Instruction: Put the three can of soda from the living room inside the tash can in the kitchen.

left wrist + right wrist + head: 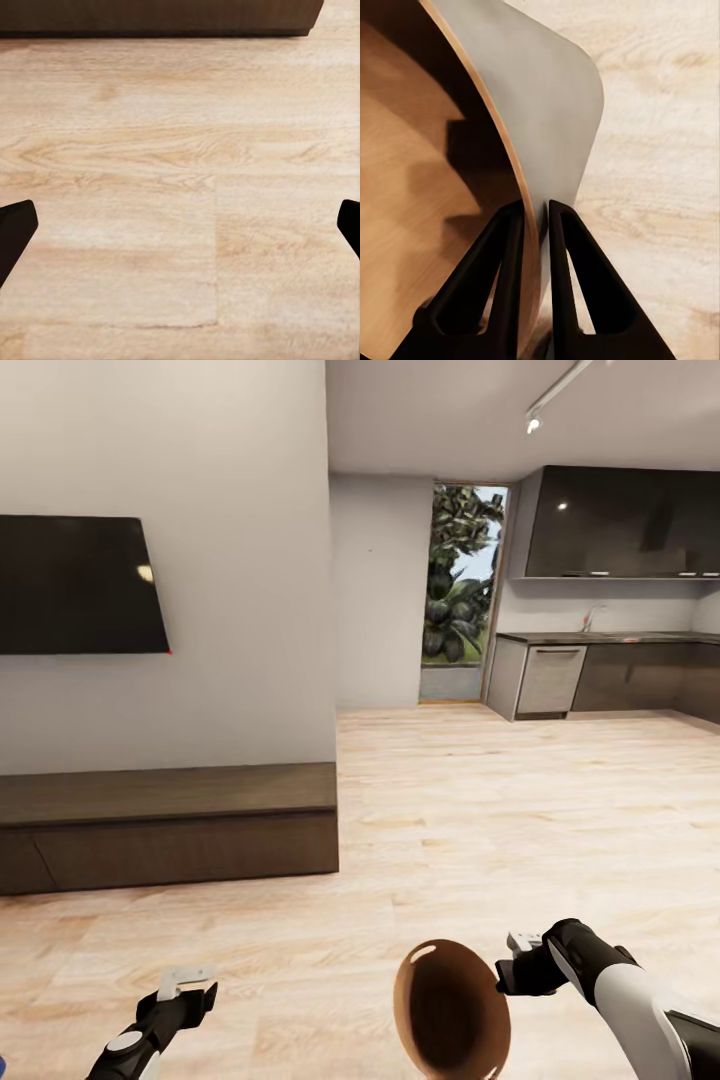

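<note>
On the far left wall hangs the black TV [80, 585], with a long dark wood cabinet [165, 825] under it. My left gripper [188, 982] hangs low over the wood floor [480, 810], fingers [15, 232] spread wide apart with nothing between them. Near the middle, the trash can [450, 1010] is held off the floor beside my right gripper [520, 960], its dark inside turned toward my head. The right wrist view shows my right fingers [506, 277] pinched together on the rim wall of the trash can, one finger inside and one outside. To the far right lies the kitchen [610, 610], with dark cabinets, a grey worktop [600, 637] and a doorway onto greenery. A blue soda can just shows at the bottom left edge of the head view

I judge I am carrying the bin through the room. A thin-rim pinch lets the bin swing, so I would drive slowly, keep the wrist level and the grip firm, and keep my free left arm clear of it
</note>
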